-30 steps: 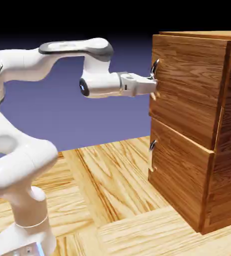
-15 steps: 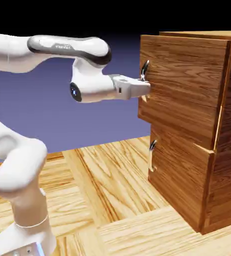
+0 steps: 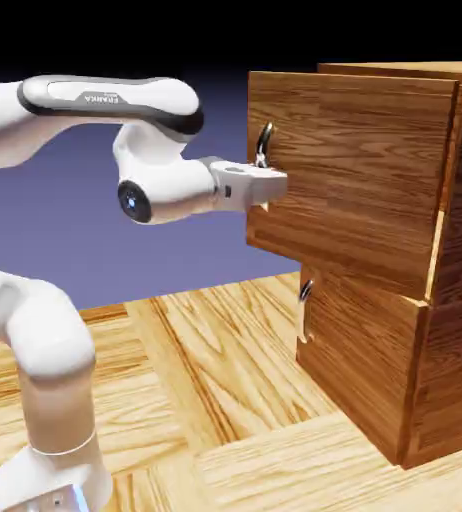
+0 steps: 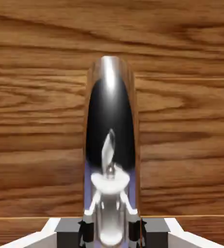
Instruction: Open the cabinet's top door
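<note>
The top door sits (seemingly ajar) above the lower panel.

One name on the robot: FRANKA

The one word I can read is FRANKA. It is on the robot's arm, on the long part up above the gripper and off to the exterior view's left of it. The letters are small and dark, and they sit on a pale strip with a grey edge around it. They look turned around, so they are hard to read. In the hand view, looking out past the jaws, I can't read any words or numbers. That is all the writing I can make out.
</note>
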Available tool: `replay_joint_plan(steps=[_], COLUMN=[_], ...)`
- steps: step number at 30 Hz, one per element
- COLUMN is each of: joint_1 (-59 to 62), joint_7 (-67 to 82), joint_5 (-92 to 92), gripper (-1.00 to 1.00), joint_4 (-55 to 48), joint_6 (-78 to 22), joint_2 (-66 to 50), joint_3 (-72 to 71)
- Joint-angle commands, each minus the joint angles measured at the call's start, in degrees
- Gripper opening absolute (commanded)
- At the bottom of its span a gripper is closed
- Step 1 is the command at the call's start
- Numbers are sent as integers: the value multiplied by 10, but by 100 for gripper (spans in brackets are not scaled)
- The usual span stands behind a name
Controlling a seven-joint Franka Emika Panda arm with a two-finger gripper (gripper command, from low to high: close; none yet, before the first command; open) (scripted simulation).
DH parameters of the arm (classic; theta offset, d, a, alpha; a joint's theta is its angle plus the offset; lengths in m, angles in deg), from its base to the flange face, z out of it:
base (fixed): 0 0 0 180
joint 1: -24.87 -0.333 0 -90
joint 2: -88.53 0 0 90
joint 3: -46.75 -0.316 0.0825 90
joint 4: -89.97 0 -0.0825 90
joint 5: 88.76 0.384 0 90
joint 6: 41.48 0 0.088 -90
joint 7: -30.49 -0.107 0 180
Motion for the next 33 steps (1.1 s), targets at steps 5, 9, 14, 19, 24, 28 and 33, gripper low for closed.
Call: replay_joint_plan(steps=[5,9,14,19,24,28,33], joint_1=[-75,-120,-140,-113,-53,-4,34], joint_7=[-62,-121,-211,-309,-389,-428,-449], joint_5=[-124,-224,-349,-473,-598,-691,-791], gripper=[-100,-100,-100,-100,-100,-100,-100], joint_4=[36,60,91,121,142,142,116], joint_6=[18,33,31,-17,-115,-214,-339], joint_2=[60,106,156,198,237,258,259], joint_3=[76,122,156,180,224,282,370])
